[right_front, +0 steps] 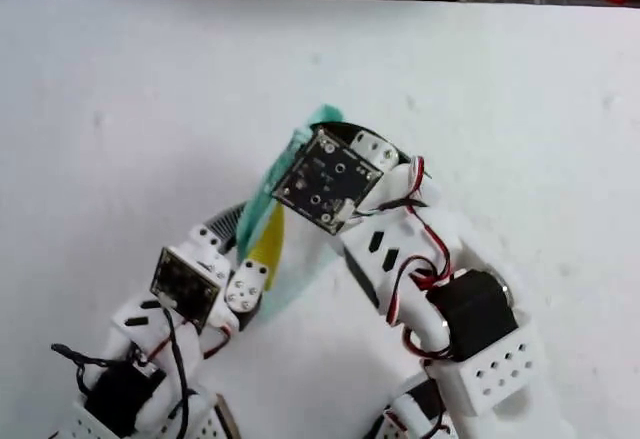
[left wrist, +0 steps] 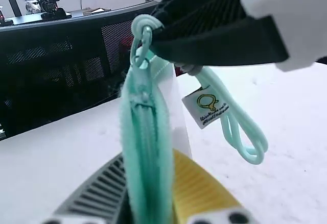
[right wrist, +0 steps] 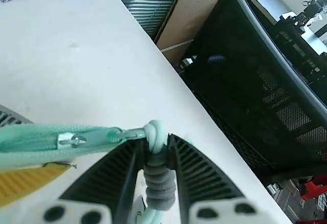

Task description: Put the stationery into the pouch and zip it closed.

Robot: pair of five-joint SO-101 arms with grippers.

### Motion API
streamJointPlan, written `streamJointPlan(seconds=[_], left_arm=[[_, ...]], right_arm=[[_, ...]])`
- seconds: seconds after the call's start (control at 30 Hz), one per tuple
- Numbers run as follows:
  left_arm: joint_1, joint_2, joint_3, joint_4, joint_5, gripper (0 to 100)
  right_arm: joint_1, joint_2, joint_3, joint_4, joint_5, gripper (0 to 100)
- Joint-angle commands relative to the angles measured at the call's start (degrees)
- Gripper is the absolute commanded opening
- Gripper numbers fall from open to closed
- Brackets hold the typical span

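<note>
I read the pouch (left wrist: pixel 145 147) as mint green along its zip, with a matching mint cord (left wrist: pixel 240 132) and a white tag (left wrist: pixel 207 106) bearing dark print. Right gripper (right wrist: pixel 156 142): black ribbed fingers (right wrist: pixel 117 168). Left gripper (left wrist: pixel 148 208): a grey ribbed finger (left wrist: pixel 97 196) and a yellow ribbed surface (left wrist: pixel 199 193). Table (right_front: pixel 150 89): plain white.

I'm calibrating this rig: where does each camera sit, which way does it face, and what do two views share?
High view: above the table, looking down on the left arm, right arm and pouch.
Left wrist view: on the left arm, facing along the zipper; left hand clamps the pouch.
Right wrist view: on the right arm, facing the zipper's pull cord; right hand pinches it.
Shared: both wrist views show the pull cord.
</note>
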Motion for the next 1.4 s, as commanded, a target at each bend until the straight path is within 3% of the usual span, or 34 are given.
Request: streamJointPlan(seconds=[0.0,0.17,0.4,0.57,0.9,1.37], left_arm=[[0.7,-0.7,-3.9,1.2,-0.8,3],[0.7,-0.7,-12.1,14.3,1.0,20],[-2.2,-0.7,-12.7,14.4,2.5,13],[-1.7,-0.7,-11.2,12.0,2.1,2],[-1.6,-0.7,-10.7,12.0,2.0,2],[-1.6,-0.7,-10.6,11.9,2.0,2]], right_arm=[[2.9,0.2,-1.6,-2.9,1.1,1.8],[1.3,0.1,0.5,-2.9,0.8,1.8],[-0.1,0.0,0.8,-2.9,0.7,1.8],[-0.6,0.0,0.8,-2.9,0.6,1.8],[3.7,0.4,4.7,-11.4,1.1,1.7],[12.0,5.8,4.8,-14.6,1.1,1.7]])
